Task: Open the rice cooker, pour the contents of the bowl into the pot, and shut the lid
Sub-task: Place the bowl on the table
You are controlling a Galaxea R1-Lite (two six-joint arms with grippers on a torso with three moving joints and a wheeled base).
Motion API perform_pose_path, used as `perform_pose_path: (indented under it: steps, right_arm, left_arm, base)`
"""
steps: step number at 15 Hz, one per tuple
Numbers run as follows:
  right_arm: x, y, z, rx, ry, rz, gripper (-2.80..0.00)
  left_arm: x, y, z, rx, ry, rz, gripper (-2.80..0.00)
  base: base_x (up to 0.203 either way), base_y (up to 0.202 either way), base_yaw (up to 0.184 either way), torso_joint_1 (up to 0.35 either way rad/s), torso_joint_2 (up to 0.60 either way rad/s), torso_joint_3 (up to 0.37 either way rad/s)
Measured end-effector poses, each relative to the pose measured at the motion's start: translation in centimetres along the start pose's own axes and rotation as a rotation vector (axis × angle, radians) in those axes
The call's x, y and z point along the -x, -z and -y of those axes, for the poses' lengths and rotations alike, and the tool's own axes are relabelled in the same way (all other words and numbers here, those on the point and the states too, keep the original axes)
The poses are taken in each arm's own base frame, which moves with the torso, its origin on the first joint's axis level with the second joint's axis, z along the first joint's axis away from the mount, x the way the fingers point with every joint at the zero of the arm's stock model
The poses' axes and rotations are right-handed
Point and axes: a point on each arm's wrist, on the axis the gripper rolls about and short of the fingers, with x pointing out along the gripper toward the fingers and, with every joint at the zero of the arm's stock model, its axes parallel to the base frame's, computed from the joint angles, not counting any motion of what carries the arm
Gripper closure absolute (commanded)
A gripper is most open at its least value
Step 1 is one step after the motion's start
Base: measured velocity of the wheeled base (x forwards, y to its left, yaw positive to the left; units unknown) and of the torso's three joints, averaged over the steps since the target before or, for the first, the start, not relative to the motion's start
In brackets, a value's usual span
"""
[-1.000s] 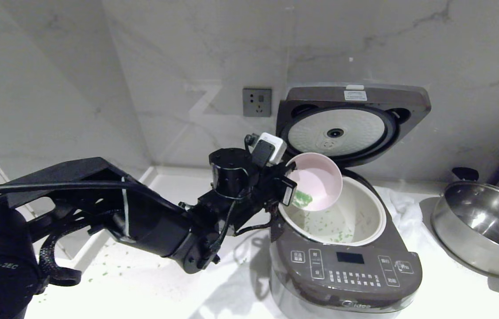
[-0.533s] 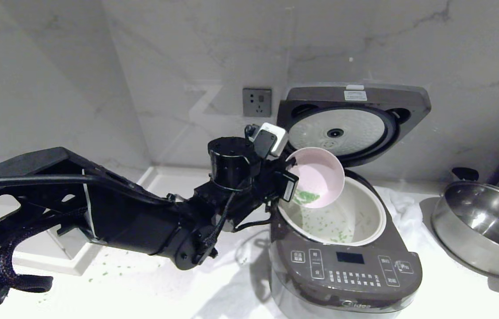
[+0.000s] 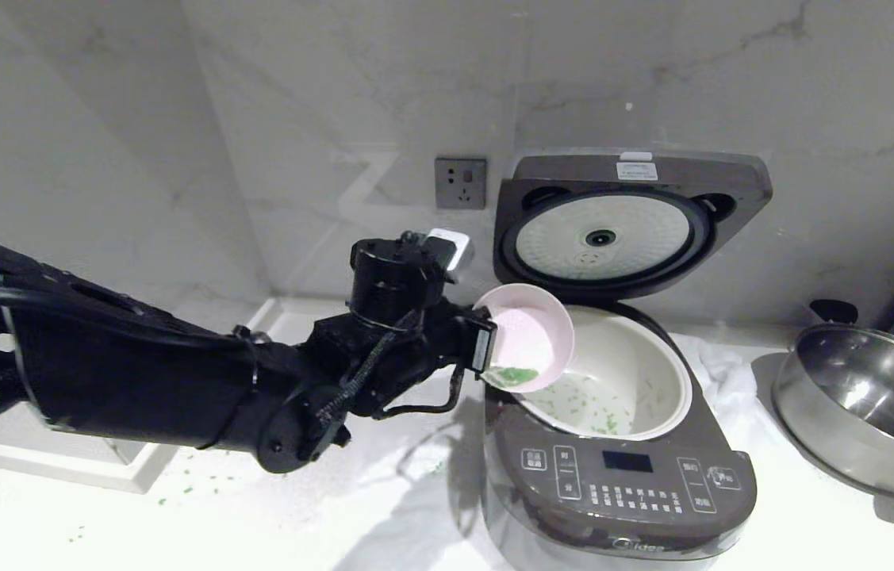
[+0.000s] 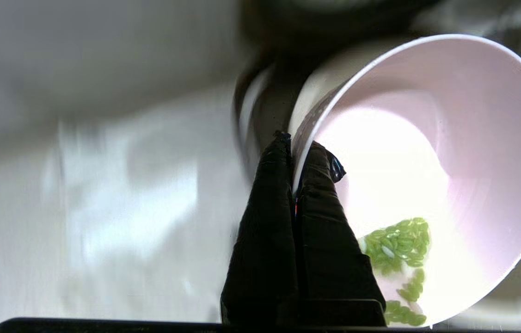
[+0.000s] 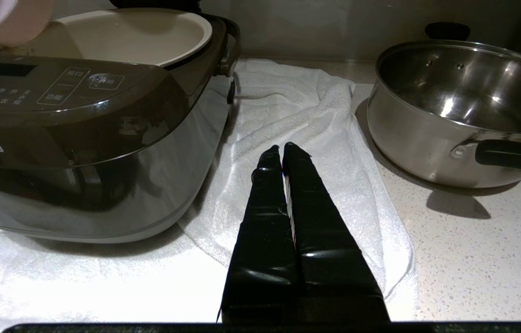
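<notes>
The rice cooker (image 3: pixel 621 484) stands open, its lid (image 3: pixel 629 218) upright against the wall with the white inner plate facing me. My left gripper (image 3: pixel 486 345) is shut on the rim of the pale pink bowl (image 3: pixel 530 333), one finger inside and one outside. The bowl is tipped on its side over the left edge of the white pot (image 3: pixel 653 373). Green and white contents (image 4: pixel 396 245) cling near the bowl's low lip, and more green bits (image 3: pixel 585 408) lie scattered in the pot. My right gripper (image 5: pixel 282 149) is shut and empty, low over a white towel beside the cooker (image 5: pixel 80 129).
A shiny steel pan (image 3: pixel 863 408) with black handles stands right of the cooker. A white towel (image 5: pixel 306 138) lies under and beside the cooker. Green bits (image 3: pixel 193 484) are spilled on the counter at left. A wall socket (image 3: pixel 460 182) sits behind my left arm.
My left arm has drawn the bowl down and to the left, from over the pot's middle to its left edge. The bowl stays tipped and more bits lie in the pot.
</notes>
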Motion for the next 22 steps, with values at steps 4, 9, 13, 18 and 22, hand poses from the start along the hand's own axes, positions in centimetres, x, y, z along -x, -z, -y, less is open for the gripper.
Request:
perform_pose_path:
  steps: [4,9,13,18,22]
  right_arm:
    - [0.0,0.0,0.0,0.0,0.0,0.0,0.0]
    - [0.0,0.0,0.0,0.0,0.0,0.0,0.0]
    - [0.0,0.0,0.0,0.0,0.0,0.0,0.0]
    - [0.0,0.0,0.0,0.0,0.0,0.0,0.0]
    - [0.0,0.0,0.0,0.0,0.0,0.0,0.0]
  left_arm:
    - [3.3,-2.9,-3.2,0.123,-0.017,-0.212,0.0]
    - [7.2,-5.4,-6.5,0.27,-0.024,-0.417,0.0]
    - [7.9,-3.9,-9.1,0.319,-0.099,-0.517,0.0]
    - [7.2,-1.3,-11.6,0.369,-0.182,-0.645,0.0]
    - [5.1,2.8,-12.3,0.44,-0.205,-0.804,0.0]
  base:
    - [0.0,0.0,0.0,0.0,0.0,0.0]
    - [0.0,0.0,0.0,0.0,0.0,0.0]
    - [0.0,0.0,0.0,0.0,0.0,0.0]
    - [0.0,0.0,0.0,0.0,0.0,0.0]
    - [0.0,0.0,0.0,0.0,0.0,0.0]
